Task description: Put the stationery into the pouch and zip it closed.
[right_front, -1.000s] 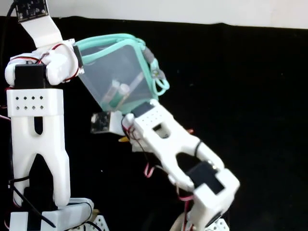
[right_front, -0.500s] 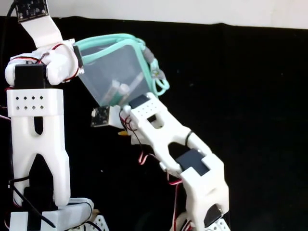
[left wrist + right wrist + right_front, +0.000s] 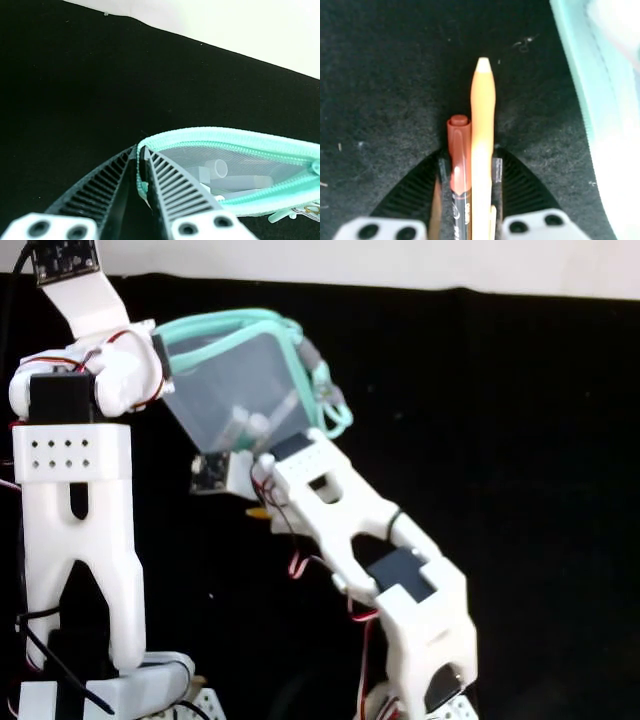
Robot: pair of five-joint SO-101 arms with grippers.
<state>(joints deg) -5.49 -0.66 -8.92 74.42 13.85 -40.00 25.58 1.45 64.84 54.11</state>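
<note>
Right tool [image 3: 470, 161] nudged closer to pouch [image 3: 240, 380], clamped on two pens [image 3: 482, 110], left tool [image 3: 140, 153] pinching pouch edge

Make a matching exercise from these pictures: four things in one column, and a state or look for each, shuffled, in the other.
Things
1. pouch
2. orange pen
3. left claw
4. right claw

States
A. shut on two pens at once
B. see-through, with mint-green trim
C. pinching the pouch's edge
D. pale tip, lying against the red-brown pen

Pairs: 1-B, 2-D, 3-C, 4-A
</note>
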